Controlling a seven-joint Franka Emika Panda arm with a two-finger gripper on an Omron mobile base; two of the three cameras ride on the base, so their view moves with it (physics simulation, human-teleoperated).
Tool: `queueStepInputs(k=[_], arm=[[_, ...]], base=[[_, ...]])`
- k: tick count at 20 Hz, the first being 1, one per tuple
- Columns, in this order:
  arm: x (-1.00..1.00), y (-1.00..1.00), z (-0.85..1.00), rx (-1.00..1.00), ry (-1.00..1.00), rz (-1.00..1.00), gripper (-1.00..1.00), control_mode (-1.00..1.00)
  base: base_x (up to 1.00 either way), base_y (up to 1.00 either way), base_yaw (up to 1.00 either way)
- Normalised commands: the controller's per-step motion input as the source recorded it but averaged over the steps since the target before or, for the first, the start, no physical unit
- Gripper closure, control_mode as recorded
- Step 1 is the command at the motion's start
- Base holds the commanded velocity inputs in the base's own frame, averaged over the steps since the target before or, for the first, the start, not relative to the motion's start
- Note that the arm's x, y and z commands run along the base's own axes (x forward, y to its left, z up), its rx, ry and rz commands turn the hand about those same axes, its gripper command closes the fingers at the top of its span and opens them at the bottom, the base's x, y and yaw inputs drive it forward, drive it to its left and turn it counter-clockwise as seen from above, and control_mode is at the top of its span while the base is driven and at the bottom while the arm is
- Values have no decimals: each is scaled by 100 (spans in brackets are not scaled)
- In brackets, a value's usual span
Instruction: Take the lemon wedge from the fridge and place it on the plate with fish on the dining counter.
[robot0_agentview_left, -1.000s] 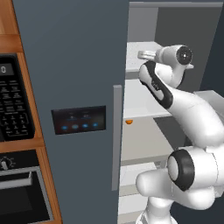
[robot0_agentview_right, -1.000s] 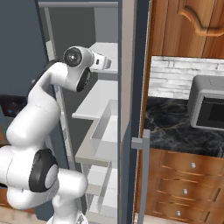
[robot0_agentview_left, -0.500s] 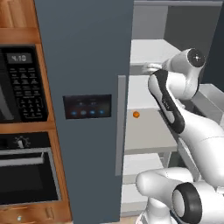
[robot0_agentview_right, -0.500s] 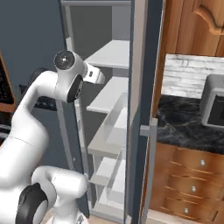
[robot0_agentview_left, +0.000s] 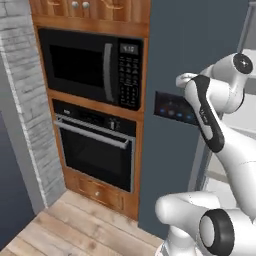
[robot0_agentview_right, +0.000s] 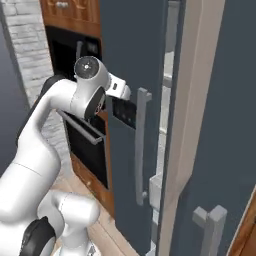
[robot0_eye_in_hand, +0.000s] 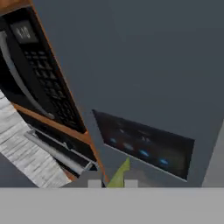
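Lemon wedge (robot0_eye_in_hand: 119, 176) sits pinched between the two finger tips of the gripper (robot0_eye_in_hand: 113, 183) at the bottom of the hand view, its yellowish-green point rising toward the fridge (robot0_eye_in_hand: 144, 78). The closed slate-grey door carries a black panel with blue lights (robot0_eye_in_hand: 146, 148). Left of the fridge stand a black microwave (robot0_agentview_left: 92, 67) and a wall oven (robot0_agentview_left: 95, 150) in wood cabinetry

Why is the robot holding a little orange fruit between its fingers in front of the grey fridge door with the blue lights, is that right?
Not quite. In the hand view, the thing between the fingers is the yellowish-green lemon wedge, not an orange fruit. The rest holds: it is in front of the grey fridge door, near the black panel with blue lights.
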Motion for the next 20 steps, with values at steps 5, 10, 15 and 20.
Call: queueStepInputs(k=[5,10,15,20], arm=[[0,0,0,0,0,0,100,100],[0,0,0,0,0,0,100,100],[0,0,0,0,0,0,100,100],[0,0,0,0,0,0,100,100]], base=[[0,17,94],[0,15,95],[0,16,95],[0,13,97]])
